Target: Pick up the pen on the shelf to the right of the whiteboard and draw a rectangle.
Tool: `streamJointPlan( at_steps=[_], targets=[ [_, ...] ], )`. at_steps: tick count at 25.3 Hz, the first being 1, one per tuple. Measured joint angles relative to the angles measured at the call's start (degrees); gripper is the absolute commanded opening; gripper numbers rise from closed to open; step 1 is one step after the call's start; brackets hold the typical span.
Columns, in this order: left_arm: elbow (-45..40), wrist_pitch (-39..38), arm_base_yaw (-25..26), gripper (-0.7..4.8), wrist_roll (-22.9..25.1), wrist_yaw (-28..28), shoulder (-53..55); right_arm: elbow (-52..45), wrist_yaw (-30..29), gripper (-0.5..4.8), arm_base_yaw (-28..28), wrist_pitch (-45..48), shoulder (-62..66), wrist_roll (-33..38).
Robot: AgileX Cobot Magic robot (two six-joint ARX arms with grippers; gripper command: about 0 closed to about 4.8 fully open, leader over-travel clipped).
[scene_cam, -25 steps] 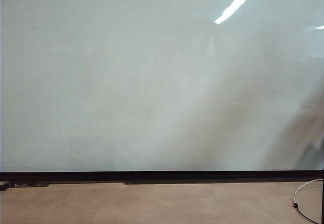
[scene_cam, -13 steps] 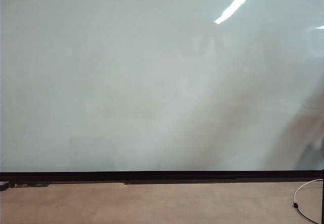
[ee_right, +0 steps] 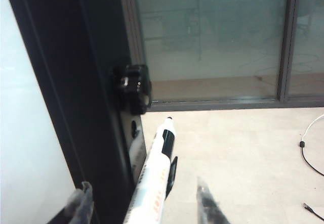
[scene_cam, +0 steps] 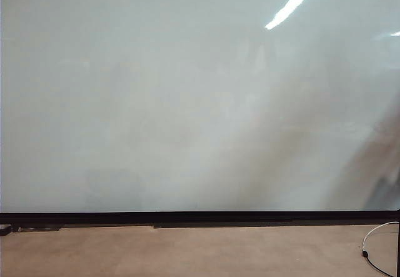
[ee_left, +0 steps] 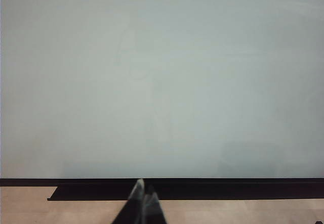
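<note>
The whiteboard (scene_cam: 187,102) fills the exterior view; no rectangle is in view on it and neither gripper shows there. In the right wrist view the white pen (ee_right: 158,176), black tip pointing away, lies along the board's black side frame (ee_right: 76,82) on a small black shelf piece (ee_right: 172,172). My right gripper (ee_right: 144,199) is open, one finger on each side of the pen's barrel, with gaps to both. In the left wrist view my left gripper (ee_left: 145,192) is shut and empty, low in front of the whiteboard (ee_left: 162,82).
A black bracket (ee_right: 134,87) sticks out of the side frame beyond the pen's tip. A white cable (scene_cam: 375,246) lies on the tan floor at the right, and a cable (ee_right: 310,150) also shows past the pen. Glass panels (ee_right: 212,32) stand behind.
</note>
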Motion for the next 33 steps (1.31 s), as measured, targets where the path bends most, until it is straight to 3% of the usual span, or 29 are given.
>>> streamJointPlan(
  at_steps=[17, 21, 33],
  targets=[
    [0.0, 0.02, 0.0, -0.04, 0.0, 0.0, 0.0, -0.02, -0.09, 2.06, 0.68, -0.24, 0.0, -0.26],
    [0.0, 0.0, 0.0, -0.04, 0.02, 0.0, 0.0, 0.0, -0.07, 1.71, 0.68, -0.28, 0.0, -0.35],
    [0.0, 0.0, 0.0, -0.04, 0.02, 0.0, 0.0, -0.02, 0.04, 1.47, 0.66, -1.22, 0.0, -0.83]
  ],
)
